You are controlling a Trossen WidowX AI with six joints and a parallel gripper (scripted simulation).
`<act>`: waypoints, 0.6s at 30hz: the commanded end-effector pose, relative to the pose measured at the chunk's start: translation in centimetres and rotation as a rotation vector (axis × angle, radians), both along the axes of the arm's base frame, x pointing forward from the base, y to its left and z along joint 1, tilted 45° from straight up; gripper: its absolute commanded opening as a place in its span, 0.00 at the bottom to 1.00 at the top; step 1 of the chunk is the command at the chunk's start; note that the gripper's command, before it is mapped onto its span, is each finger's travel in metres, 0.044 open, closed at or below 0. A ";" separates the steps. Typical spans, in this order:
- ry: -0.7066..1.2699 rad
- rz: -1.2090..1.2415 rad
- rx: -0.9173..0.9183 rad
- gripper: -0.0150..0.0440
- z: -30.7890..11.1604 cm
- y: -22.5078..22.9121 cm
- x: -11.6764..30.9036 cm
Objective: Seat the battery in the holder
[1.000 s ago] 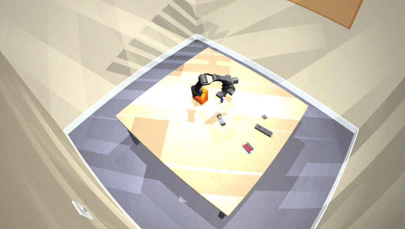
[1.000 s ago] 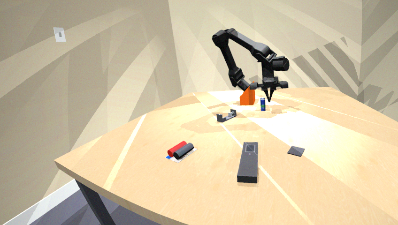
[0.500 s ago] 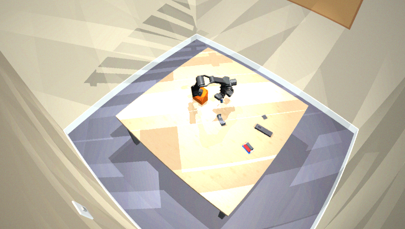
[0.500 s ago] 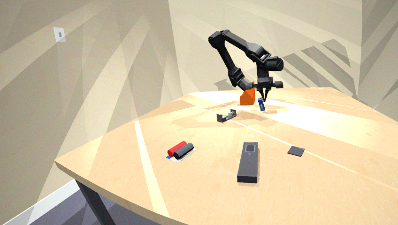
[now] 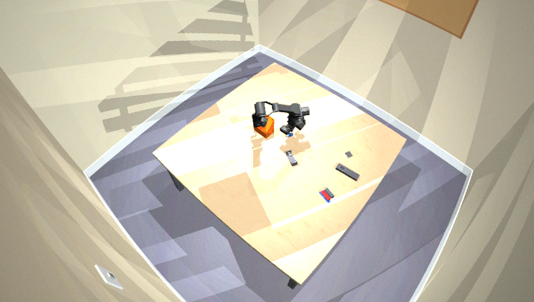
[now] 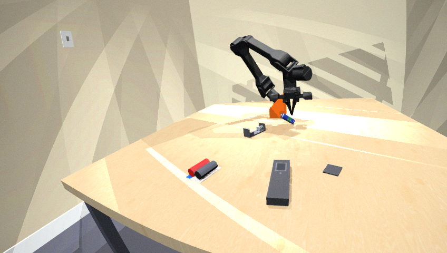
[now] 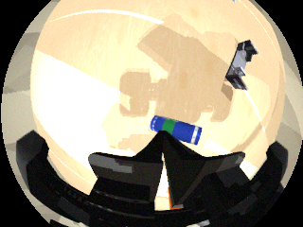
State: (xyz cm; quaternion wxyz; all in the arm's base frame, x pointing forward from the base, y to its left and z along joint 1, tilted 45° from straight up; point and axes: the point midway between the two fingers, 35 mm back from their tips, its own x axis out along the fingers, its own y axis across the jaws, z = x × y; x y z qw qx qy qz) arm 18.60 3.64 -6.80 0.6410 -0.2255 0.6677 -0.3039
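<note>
The blue battery (image 5: 290,134) (image 6: 288,118) (image 7: 182,131) with a green band is off upright near the arm's orange base, outside the holder. Whether it lies flat on the table or is tilted, I cannot tell. My gripper (image 6: 292,114) (image 7: 162,133) points down, shut and empty, with its tips just above or against the battery; contact cannot be told. The tips overlap the battery's near edge in the wrist view. The grey holder (image 5: 291,158) (image 6: 256,133) (image 7: 240,63) stands empty on the table, with raised ends and a light metal part at its far end in the exterior view.
A dark grey remote-like box (image 5: 347,172) (image 6: 278,184) and a small dark square plate (image 5: 349,154) (image 6: 332,169) lie farther out. A red cylinder (image 5: 325,195) (image 6: 198,167) and a dark grey cylinder (image 5: 329,192) (image 6: 206,169) lie side by side. The orange base (image 5: 264,129) (image 6: 277,109) is close behind the battery.
</note>
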 end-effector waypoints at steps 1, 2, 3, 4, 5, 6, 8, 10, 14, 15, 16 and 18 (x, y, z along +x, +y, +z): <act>0.003 0.005 -0.005 0.25 0.4 -0.6 -0.2; 0.003 0.005 -0.005 0.25 0.5 -0.7 -0.2; 0.003 0.005 -0.005 0.25 0.5 -0.7 -0.2; 0.000 0.000 0.000 0.25 0.3 -0.3 -0.1; 0.000 0.000 0.000 0.25 0.5 -0.1 0.0; 0.001 0.002 0.002 0.25 0.7 0.1 0.0; 0.002 0.005 0.005 0.25 1.5 1.0 0.2; 0.003 0.006 0.006 0.25 2.7 2.2 0.4; 0.004 0.006 0.001 0.25 5.4 4.3 0.4; 0.004 0.005 -0.001 0.25 5.9 4.6 0.4; 0.004 0.005 -0.002 0.25 6.2 4.8 0.4; 0.004 0.005 -0.002 0.25 6.3 4.9 0.4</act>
